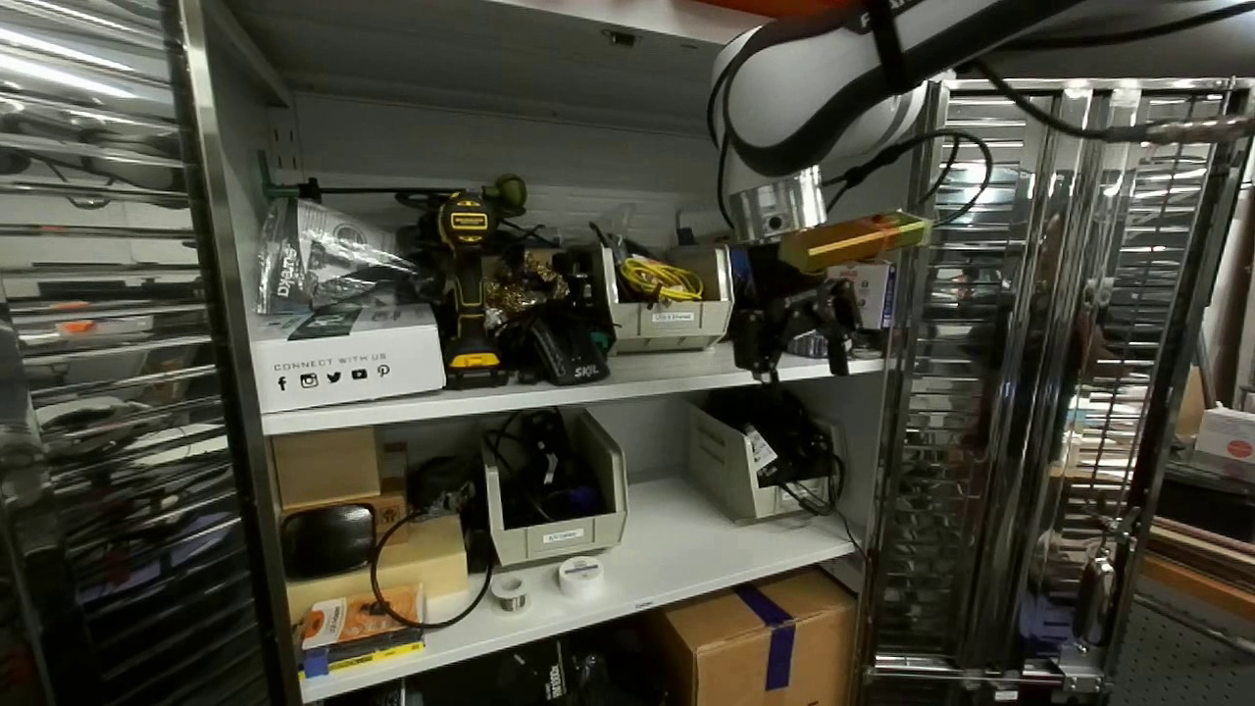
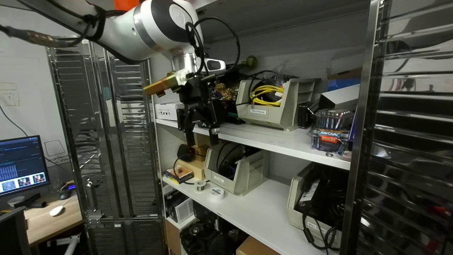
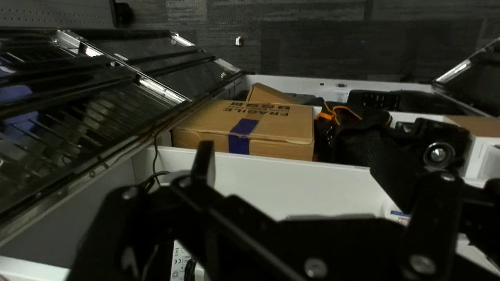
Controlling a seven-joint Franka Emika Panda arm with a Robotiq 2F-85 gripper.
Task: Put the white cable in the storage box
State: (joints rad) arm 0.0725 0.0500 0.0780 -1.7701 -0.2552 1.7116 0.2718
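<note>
Hanging from my arm, the tool is released, its fingers spread well apart in the wrist view. Where the white cable lies I cannot tell from any view. Next off, two spools rest near each other at the front of the middle shelf. Just behind them is a grey storage box with dark contents; well apart from it, a second storage box is heaped with black cords. Up on the higher shelf, a third storage box holds a coiled yellow cable. Which box is meant, I cannot tell. Farthest off stands the white back wall.
</note>
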